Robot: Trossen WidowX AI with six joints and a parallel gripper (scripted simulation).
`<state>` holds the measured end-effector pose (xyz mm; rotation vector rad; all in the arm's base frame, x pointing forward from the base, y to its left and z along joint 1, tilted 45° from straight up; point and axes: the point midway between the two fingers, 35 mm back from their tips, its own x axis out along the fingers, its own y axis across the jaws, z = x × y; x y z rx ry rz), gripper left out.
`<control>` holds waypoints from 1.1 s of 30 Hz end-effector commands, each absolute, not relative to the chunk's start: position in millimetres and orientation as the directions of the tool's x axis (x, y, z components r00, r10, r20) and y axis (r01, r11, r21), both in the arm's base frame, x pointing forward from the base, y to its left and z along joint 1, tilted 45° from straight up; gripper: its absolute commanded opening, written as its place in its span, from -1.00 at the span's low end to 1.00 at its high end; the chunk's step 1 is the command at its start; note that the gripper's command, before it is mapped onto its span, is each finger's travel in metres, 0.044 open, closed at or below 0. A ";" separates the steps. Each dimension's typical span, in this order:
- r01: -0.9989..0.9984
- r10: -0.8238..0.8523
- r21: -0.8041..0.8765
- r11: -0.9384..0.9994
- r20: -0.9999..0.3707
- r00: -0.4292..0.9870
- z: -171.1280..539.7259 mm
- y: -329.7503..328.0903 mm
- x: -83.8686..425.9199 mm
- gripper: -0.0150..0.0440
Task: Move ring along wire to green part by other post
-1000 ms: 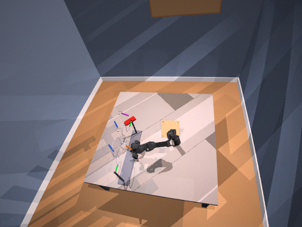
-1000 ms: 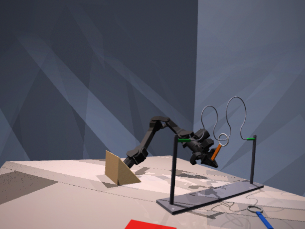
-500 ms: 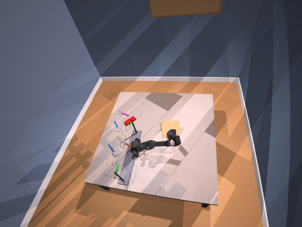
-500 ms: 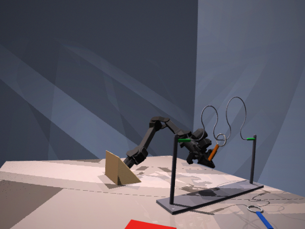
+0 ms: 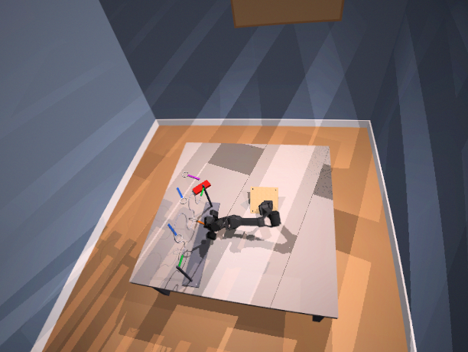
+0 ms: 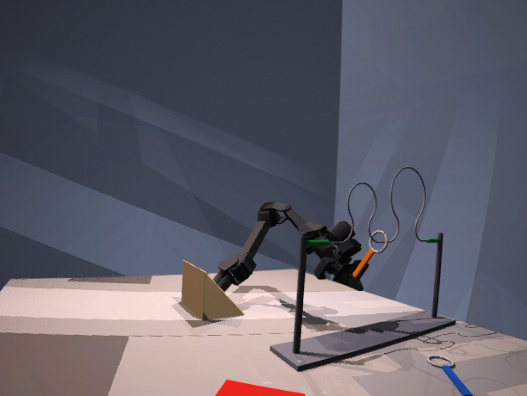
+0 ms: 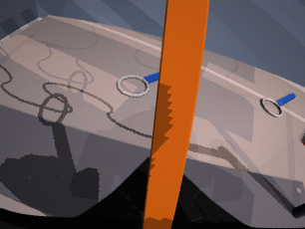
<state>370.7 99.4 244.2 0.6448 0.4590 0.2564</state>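
"What could go wrong across that tabletop (image 5: 302, 184) (image 6: 65, 361) (image 7: 229, 100)?"

"The arm (image 5: 250, 222) (image 6: 255, 241) reaches in close behind the stand. A wide swing could bring it against the grey wire (image 6: 407, 167)."

"And the posts?"

"From the ring, in the exterior view, the near post (image 5: 207, 197) (image 6: 300, 293) is at eight o'clock and the far post (image 5: 184, 274) (image 6: 437, 275) at four. Touching those is fine; the grey stretch between is the danger."

"How is the claw (image 5: 206, 223) (image 6: 361, 273) (image 7: 156, 165) doing?"

"Clenched on the orange handle (image 5: 200, 222) (image 6: 363, 262) (image 7: 179, 100), which tilts up toward one o'clock. If it slipped or twisted, the ring would tip into the wire."

"Where is the ring (image 5: 192, 220) (image 6: 386, 242)?"

"Around the low dip between the two loops, it seems, away from both green ends. The wire looks off-centre in it, so a steep turn taken without re-tilting could cause a touch. Whether they touch now, one cannot tell."

"Any containers?"

"None that one can make out, so no contents either."
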 end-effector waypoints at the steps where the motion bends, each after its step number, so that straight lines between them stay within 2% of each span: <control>1: -0.085 0.345 0.577 0.813 -0.358 0.868 235.3 88.9 369.5 -1.00; 19: -0.082 0.178 0.216 0.973 -0.474 0.863 212.3 29.7 367.9 -1.00; 33: -0.084 0.005 -0.129 0.988 -0.515 0.857 212.9 -24.4 366.6 -1.00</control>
